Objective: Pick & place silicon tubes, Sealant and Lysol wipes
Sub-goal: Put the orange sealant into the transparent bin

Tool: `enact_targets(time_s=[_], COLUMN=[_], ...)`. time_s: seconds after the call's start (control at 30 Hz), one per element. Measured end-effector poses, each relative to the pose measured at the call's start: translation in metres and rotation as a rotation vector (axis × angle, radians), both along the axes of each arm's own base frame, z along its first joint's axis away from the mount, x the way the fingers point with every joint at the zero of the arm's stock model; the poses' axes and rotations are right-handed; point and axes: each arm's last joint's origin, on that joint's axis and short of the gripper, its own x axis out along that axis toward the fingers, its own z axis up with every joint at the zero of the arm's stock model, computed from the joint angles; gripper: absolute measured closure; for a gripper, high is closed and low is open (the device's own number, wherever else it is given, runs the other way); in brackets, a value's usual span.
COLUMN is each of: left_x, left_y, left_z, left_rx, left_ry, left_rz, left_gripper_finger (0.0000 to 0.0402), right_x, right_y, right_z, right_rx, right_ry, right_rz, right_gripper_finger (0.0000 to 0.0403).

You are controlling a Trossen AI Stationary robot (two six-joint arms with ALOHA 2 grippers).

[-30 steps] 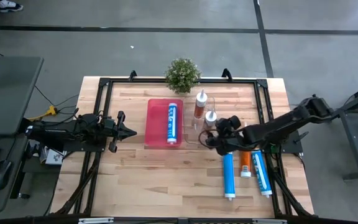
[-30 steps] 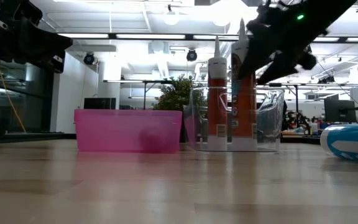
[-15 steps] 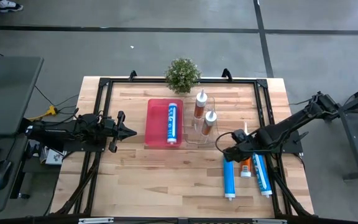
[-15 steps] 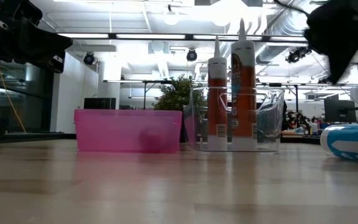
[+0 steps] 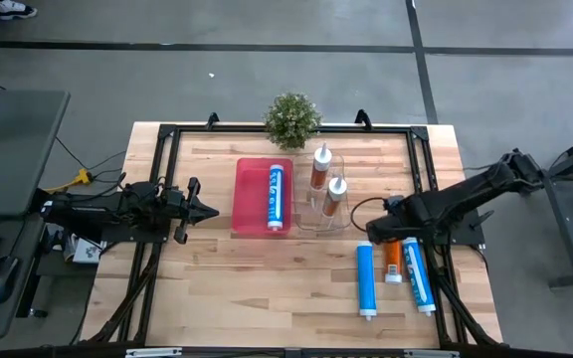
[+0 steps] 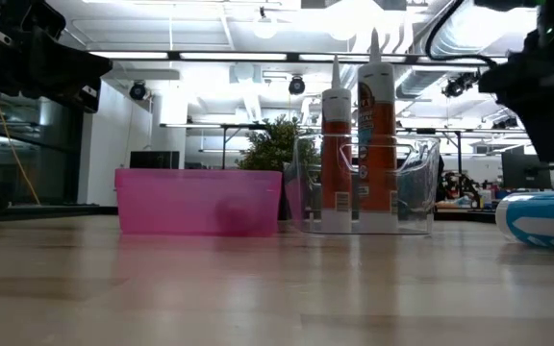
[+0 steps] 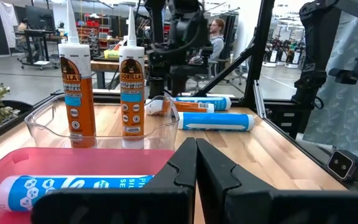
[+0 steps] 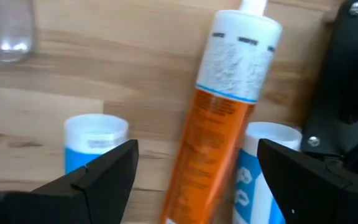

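Observation:
An orange sealant tube lies on the table between two blue-and-white tubes. My right gripper hovers open over the orange tube's nozzle end. In the right wrist view its fingers stand on either side of the orange tube, apart from it. Two orange tubes stand upright in a clear container. A third blue tube lies in a pink tray. My left gripper waits shut at the table's left. No wipes show.
A small potted plant stands at the far edge behind the tray. A black frame runs around the tabletop. Bare wood lies along the near side, left of the blue tubes. A person shows far off in the left wrist view.
My right gripper has moved away from the clear container toward the table's right and near side, and now hangs over the tubes lying there. The two upright tubes stay in the container.

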Motion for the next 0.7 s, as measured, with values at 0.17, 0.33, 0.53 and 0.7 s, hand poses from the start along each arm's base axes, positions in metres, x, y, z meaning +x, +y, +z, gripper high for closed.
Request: enact_targets(time_s=[0.17,0.33,0.53,0.7], left_x=[0.0,0.0,0.0,0.0], left_y=[0.0,0.0,0.0,0.0], left_z=[0.0,0.0,0.0,0.0], left_rx=[0.0,0.0,0.0,0.0], left_ry=[0.0,0.0,0.0,0.0], left_rz=[0.0,0.0,0.0,0.0], left_gripper_finger=[0.0402,0.0402,0.0402,0.0402], right_x=[0.002,-0.001,-0.005,-0.008], right_y=[-0.014,-0.024,-0.031,-0.035], right_z=[-0.012,-0.026,-0.036,-0.042], right_rx=[0.04,0.095,0.116,0.135], right_ry=[0.009,0.034,0.065,0.074], right_rz=[-0.037,-0.07,-0.112,-0.133], right_gripper_finger=[0.0078,0.0078,0.0078,0.0078])
